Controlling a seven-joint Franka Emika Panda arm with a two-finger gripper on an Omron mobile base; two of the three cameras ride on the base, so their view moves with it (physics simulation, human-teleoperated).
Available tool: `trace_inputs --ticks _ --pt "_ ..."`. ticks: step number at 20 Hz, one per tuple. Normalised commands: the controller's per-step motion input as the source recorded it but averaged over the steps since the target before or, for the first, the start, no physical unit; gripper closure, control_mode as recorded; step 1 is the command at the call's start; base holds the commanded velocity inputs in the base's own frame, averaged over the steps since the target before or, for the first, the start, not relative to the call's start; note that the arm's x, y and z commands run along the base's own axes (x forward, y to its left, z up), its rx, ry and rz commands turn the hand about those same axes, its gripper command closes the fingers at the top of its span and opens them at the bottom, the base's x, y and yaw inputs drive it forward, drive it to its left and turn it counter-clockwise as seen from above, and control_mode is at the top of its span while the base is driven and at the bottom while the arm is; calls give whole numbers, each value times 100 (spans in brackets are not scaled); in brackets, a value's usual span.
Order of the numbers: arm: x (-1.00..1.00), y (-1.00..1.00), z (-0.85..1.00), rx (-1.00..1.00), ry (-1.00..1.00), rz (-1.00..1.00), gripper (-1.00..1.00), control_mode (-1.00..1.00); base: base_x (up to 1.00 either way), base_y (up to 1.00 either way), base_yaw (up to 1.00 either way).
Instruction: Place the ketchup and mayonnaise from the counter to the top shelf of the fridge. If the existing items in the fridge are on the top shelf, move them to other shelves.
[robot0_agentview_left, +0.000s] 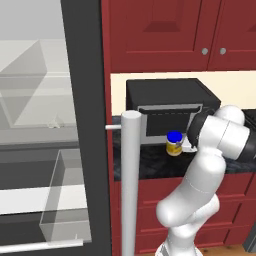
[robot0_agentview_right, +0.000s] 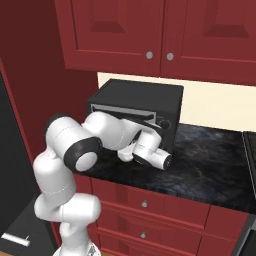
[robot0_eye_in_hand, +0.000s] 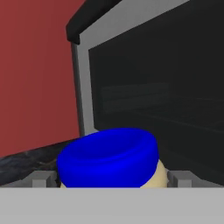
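A pale yellow mayonnaise jar with a round blue lid (robot0_agentview_left: 174, 143) stands upright on the dark speckled stone surface (robot0_agentview_left: 150, 167), just in front of a black toaster oven (robot0_agentview_left: 170, 107). The robot's tool (robot0_eye_in_hand: 113, 178) is closed on the jar, one finger pressed to each side. The fingers already grip it just below the lid.

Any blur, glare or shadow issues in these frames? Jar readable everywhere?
Left base view: flat, even render light, no glare; the blue-lidded jar is small but sharp in front of the toaster oven. Right base view: crisp, soft shading under the cabinets. Hand view: the jar is very close, soft-edged and cropped at the bottom; the oven glass reads dark, with faint reflections.
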Motion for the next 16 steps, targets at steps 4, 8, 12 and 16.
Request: trace_inputs --ticks 4,8,12,16 --pt "2 22 0 0 0 4 -100 -100 0 0 0" --pt "10 23 -4 0 0 3 100 -100 0 0 0" --pt "8 8 -6 0 0 1 100 -100 0 0 0" --pt "0 0 0 0 0 0 100 -100 0 0 0"
